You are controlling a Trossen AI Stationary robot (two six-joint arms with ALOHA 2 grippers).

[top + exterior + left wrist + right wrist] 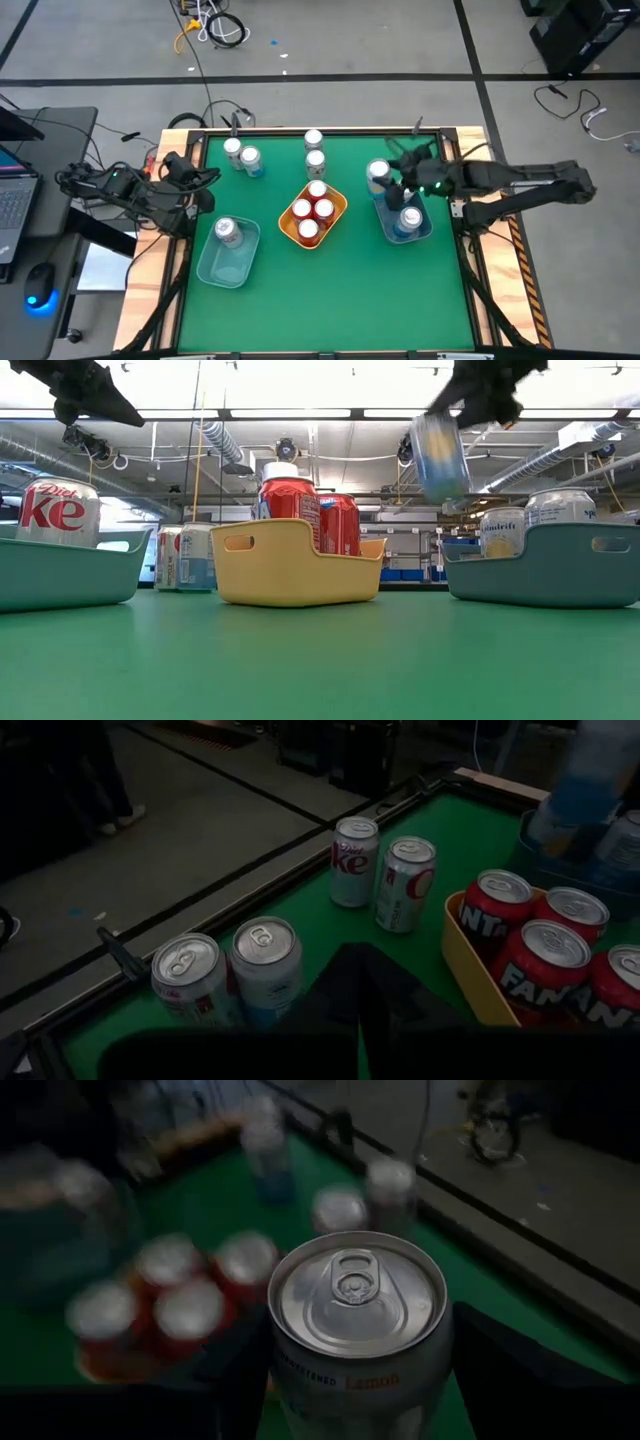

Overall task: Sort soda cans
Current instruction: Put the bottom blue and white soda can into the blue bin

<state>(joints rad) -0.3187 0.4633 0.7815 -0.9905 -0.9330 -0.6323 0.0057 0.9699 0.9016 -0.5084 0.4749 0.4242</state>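
High view: right end effector [385, 180] grips a light blue can [377, 174] upright, lifted just above the blue-grey bin's [425, 232] far end (drop lies straight below); left end effector's opening unclear.

Lifted can [438, 455] — motion-blurred, label partly readable ("Lemon")

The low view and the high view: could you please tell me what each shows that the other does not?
Only the low view shows the light blue metal can lifted clear above the right-hand translucent blue-grey bin, and the "Diet Coke" lettering on the silver can in the left bin.

Only the high view shows both arms whole: the right pincer over its bin, the left pincer waiting at the table's left edge, plus four red cans in the yellow plastic bin.

Both show all three bins, the red cans, and loose cans standing behind them.
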